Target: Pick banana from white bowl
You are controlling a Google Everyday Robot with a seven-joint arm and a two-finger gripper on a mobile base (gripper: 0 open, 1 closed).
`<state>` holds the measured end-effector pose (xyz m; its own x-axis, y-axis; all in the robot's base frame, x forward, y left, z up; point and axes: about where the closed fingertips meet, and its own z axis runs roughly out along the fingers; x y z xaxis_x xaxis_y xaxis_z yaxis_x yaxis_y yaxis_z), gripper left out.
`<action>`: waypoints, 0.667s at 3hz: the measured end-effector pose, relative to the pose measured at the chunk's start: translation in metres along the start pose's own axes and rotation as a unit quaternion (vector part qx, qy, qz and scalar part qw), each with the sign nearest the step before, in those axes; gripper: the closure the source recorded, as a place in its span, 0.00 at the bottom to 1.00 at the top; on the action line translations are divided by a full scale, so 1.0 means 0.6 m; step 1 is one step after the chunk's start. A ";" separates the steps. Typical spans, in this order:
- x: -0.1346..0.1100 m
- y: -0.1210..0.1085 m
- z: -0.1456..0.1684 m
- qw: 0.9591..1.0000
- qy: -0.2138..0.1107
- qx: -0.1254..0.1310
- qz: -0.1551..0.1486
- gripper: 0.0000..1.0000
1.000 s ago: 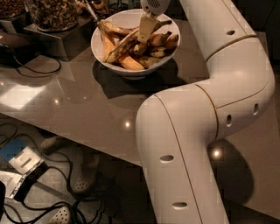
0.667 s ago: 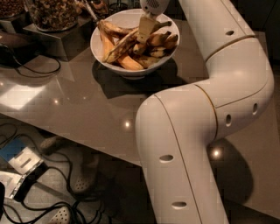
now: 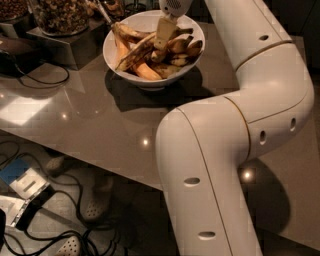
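The white bowl (image 3: 120, 62) stands at the back of the grey table (image 3: 90, 120), filled with several bananas. The banana (image 3: 135, 52), long, nearly straight and dull yellow with dark streaks, lies diagonally across the left half of the bowl, over shorter orange-yellow ones. My gripper (image 3: 164, 34) comes down from the top edge into the middle of the bowl, its beige tip at the upper end of the long banana, among the brown bananas on the right. It touches the bananas, but I cannot tell whether it holds one.
My white arm (image 3: 215, 150) fills the right half of the view above the table. A glass jar of nuts (image 3: 60, 15) on a dark stand sits left of the bowl. A black cable (image 3: 40, 80) lies at the table's left. The floor below holds cables and shoes (image 3: 92, 210).
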<state>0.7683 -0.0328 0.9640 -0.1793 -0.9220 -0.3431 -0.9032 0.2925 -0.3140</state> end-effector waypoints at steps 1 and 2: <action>-0.013 0.006 -0.039 1.000 -0.028 0.003 -0.005 1.00; -0.021 0.018 -0.079 0.999 -0.052 0.002 -0.013 1.00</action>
<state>0.7421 -0.0297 1.0070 -0.1145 -0.8975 -0.4258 -0.9053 0.2708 -0.3273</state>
